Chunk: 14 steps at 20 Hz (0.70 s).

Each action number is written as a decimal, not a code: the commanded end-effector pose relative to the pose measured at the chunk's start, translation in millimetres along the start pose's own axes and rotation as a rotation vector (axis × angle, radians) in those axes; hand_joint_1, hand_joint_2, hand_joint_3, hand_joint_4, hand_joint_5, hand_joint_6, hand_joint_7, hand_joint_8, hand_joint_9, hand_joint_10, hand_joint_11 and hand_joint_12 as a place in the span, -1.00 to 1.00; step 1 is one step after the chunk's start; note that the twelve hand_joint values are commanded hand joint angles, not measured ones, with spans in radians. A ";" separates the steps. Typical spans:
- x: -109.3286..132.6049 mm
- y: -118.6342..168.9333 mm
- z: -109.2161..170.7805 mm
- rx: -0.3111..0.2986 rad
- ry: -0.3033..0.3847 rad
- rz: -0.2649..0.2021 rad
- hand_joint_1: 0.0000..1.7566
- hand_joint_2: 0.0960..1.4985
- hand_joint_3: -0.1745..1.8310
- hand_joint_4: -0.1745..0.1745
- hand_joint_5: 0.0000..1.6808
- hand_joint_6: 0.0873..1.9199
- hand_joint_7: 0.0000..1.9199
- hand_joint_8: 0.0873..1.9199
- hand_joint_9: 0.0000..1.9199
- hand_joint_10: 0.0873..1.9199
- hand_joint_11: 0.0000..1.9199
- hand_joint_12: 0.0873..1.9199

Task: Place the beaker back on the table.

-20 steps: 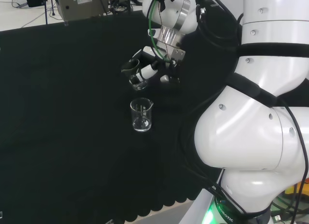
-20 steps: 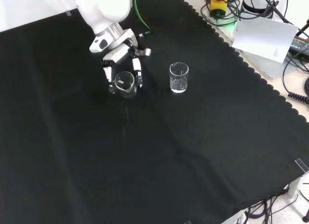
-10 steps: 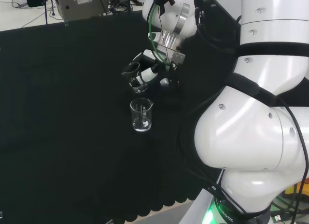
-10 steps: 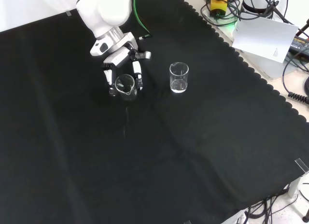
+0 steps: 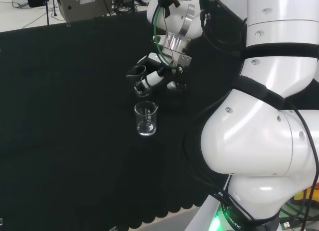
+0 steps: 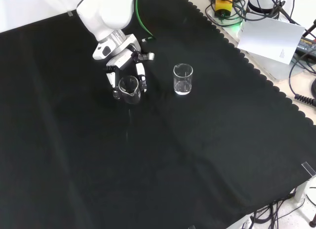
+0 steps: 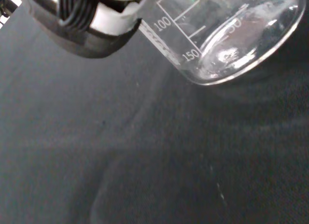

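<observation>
The hand [image 6: 123,61] has its fingers [image 6: 141,77] curled round the clear beaker [image 6: 129,88] by its wall, likely light, slick and breakable glass, above the table [image 6: 163,155].

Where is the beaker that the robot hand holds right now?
In the front view the held beaker sits between the robot hand's fingers, left of the free-standing beaker on the black cloth.

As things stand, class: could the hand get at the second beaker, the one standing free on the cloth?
Probably not yet. The hand has its fingers curled round a beaker, so it is occupied. The free beaker stands close by on open black cloth with nothing between them; once the hand lets go, it looks reachable.
</observation>
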<state>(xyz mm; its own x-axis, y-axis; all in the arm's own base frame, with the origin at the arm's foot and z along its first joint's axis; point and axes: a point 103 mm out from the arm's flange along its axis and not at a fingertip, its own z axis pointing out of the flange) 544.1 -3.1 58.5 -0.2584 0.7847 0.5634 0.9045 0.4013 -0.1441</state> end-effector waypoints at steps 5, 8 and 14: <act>-10.2 -21.4 -5.4 0.026 0.008 0.018 0.33 0.26 -1.00 -0.12 -0.29 -0.10 0.01 -1.00 0.07 -0.88 -0.16 0.06; -12.4 -27.3 -11.4 0.018 0.003 0.024 0.28 0.23 -1.00 -0.15 -0.38 -0.18 -0.04 -1.00 0.00 -0.88 -0.28 0.15; -11.7 -32.2 -14.3 0.088 -0.033 0.048 0.22 0.16 -1.00 -0.23 -0.52 -0.48 -0.19 -1.00 -0.24 -0.64 -0.48 0.27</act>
<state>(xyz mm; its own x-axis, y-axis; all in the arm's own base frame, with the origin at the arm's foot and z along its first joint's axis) 525.0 -30.0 66.2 -0.2360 0.7991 0.5529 0.8960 0.3992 -0.1945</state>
